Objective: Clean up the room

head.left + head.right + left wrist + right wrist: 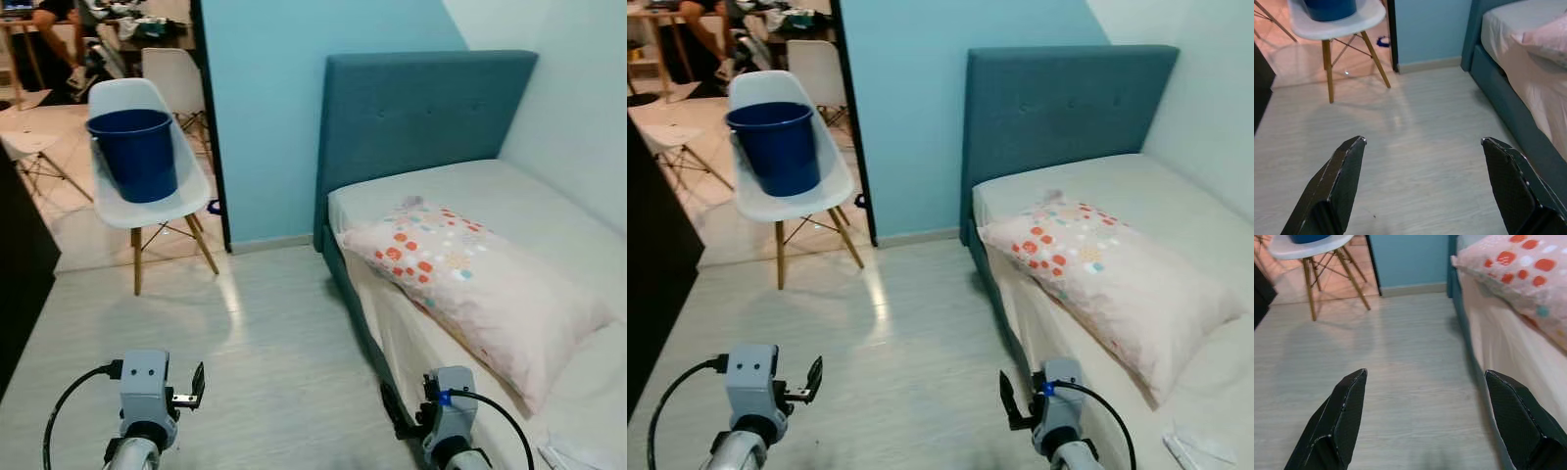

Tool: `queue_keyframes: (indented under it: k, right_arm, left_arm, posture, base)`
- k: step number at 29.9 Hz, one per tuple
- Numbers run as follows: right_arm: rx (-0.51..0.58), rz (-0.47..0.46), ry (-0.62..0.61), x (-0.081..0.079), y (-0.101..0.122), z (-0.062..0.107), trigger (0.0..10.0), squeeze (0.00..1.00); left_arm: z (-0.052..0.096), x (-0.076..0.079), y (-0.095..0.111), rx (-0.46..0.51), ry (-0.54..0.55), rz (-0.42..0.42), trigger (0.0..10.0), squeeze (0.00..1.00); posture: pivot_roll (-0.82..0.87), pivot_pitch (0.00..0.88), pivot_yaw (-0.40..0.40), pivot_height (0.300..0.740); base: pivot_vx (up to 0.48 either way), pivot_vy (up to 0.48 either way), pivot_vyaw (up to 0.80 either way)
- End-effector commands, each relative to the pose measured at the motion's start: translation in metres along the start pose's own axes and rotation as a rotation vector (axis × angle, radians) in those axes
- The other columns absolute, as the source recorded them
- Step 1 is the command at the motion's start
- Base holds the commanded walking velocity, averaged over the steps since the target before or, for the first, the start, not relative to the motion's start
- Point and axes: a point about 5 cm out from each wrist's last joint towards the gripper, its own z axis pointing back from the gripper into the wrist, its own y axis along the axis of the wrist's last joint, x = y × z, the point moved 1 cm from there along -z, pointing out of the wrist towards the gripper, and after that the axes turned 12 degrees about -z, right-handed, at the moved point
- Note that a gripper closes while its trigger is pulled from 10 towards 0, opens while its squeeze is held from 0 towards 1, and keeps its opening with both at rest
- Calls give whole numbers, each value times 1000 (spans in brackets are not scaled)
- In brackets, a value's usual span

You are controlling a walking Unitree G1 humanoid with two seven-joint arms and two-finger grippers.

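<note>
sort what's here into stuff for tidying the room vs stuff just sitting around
Likely for the tidying:
- round blue plastic bucket standing on the chair seat
- spotted pink pillow lying askew on the bed
- left gripper and right gripper, both open and holding nothing

Just there:
- white shell chair with wooden legs
- teal padded headboard
- pale wood-look floor

— What gets cut off past the spread jaws?
— The white chair [1334, 19] loses its back, and the blue bucket [1330, 7] on it shows just its base.
— And far beyond them?
— A seated person [59, 24], perhaps, cropped at the edge; the small blue thing [214, 207] by the doorway is unreadable.
</note>
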Motion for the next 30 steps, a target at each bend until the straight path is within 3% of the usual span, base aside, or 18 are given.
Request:
queue_keyframes:
  k: [1, 5, 7, 12, 18, 24, 25, 27, 30]
  right_arm:
    - [-2, -7, 0, 0, -1, 1, 10000, 0]
    - [-5, -19, -13, 0, -1, 1, 10000, 0]
    - [-24, -25, -32, 2, -1, 1, 10000, 0]
    - [-67, -25, -63, 7, -4, -2, 10000, 0]
    - [-132, -43, -148, 18, -11, -12, 10000, 0]
    - [-147, -50, -153, 18, -11, -17, 10000, 0]
    - [-173, -36, -126, 13, -13, -20, 10000, 0]
    - [-173, -36, -126, 13, -13, -20, 10000, 0]
    - [-194, -22, -108, 11, -14, -22, 10000, 0]
  left_arm:
    - [1, 6, 2, -1, -21, -10, 10000, 0]
    - [2, 12, 5, -5, -37, 13, 10000, 0]
    - [-1, 19, 3, -35, -72, 70, 10000, 0]
    - [-10, 23, -3, -72, -109, 116, 10000, 0]
    - [-25, 21, -39, -261, -101, 178, 10000, 0]
    - [-25, 22, -51, -327, -103, 202, 10000, 0]
    - [-20, 22, -64, -396, -99, 226, 10000, 0]
    - [-20, 22, -64, -396, -99, 226, 10000, 0]
    - [-12, 21, -78, -472, -79, 250, 10000, 0]
  posture:
    - [1, 15, -62, 740]
    - [-2, 19, -71, 740]
    - [-15, 18, -72, 740]
    - [-13, 13, -71, 740]
    - [-18, 1, -61, 740]
    - [-25, 0, -53, 740]
    - [-29, 0, -52, 740]
    - [-29, 0, -52, 740]
    - [-32, 0, -55, 740]
  base:
    - [0, 0, 0]
    - [0, 0, 0]
    - [0, 0, 0]
    - [0, 0, -800]
    - [0, 0, -533]
    - [0, 0, 0]
    - [0, 0, 0]
    - [0, 0, 0]
    - [165, 0, 0]
